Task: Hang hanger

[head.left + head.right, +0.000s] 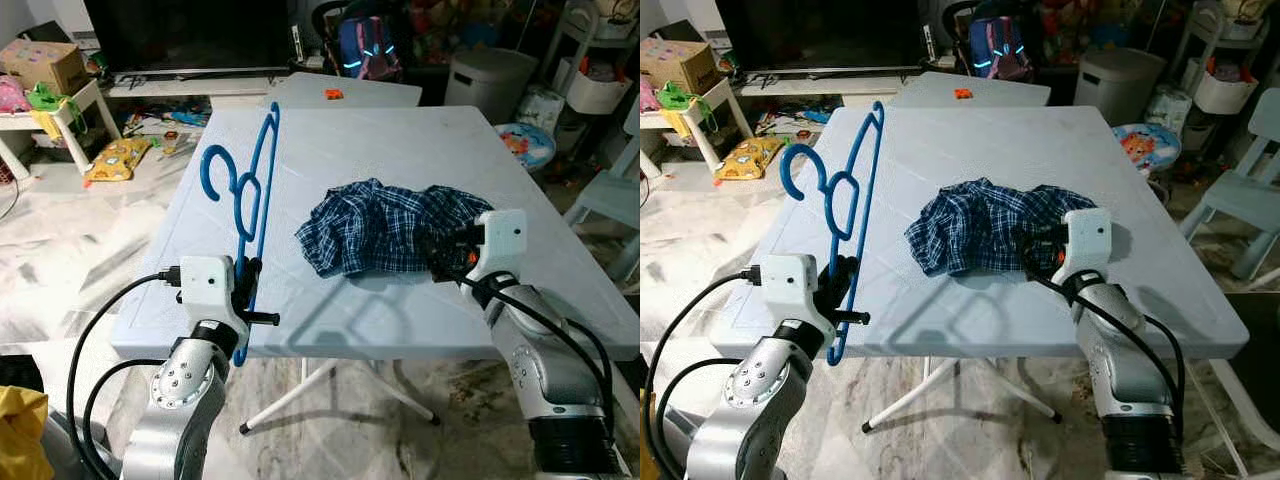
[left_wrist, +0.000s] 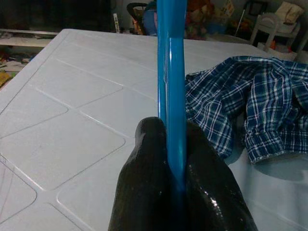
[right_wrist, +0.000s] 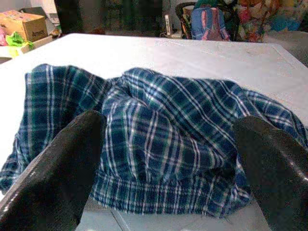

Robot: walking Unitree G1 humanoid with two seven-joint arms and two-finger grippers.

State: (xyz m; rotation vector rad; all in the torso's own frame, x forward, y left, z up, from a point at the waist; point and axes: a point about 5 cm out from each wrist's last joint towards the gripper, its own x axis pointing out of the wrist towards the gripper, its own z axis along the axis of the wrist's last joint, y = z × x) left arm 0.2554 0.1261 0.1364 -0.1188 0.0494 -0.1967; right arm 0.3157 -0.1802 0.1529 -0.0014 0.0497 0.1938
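Upright, slim blue plastic hanger (image 1: 250, 190); crumpled plaid shirt (image 1: 385, 228) beside.

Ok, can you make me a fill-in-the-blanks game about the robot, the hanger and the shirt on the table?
1. The left gripper is shut on the blue ____.
2. The checked shirt lies crumpled on the white ____.
3. The right gripper has its fingers ____, one on each side of the shirt's edge.
4. The colour of the hanger is ____.

Missing words: hanger; table; open; blue
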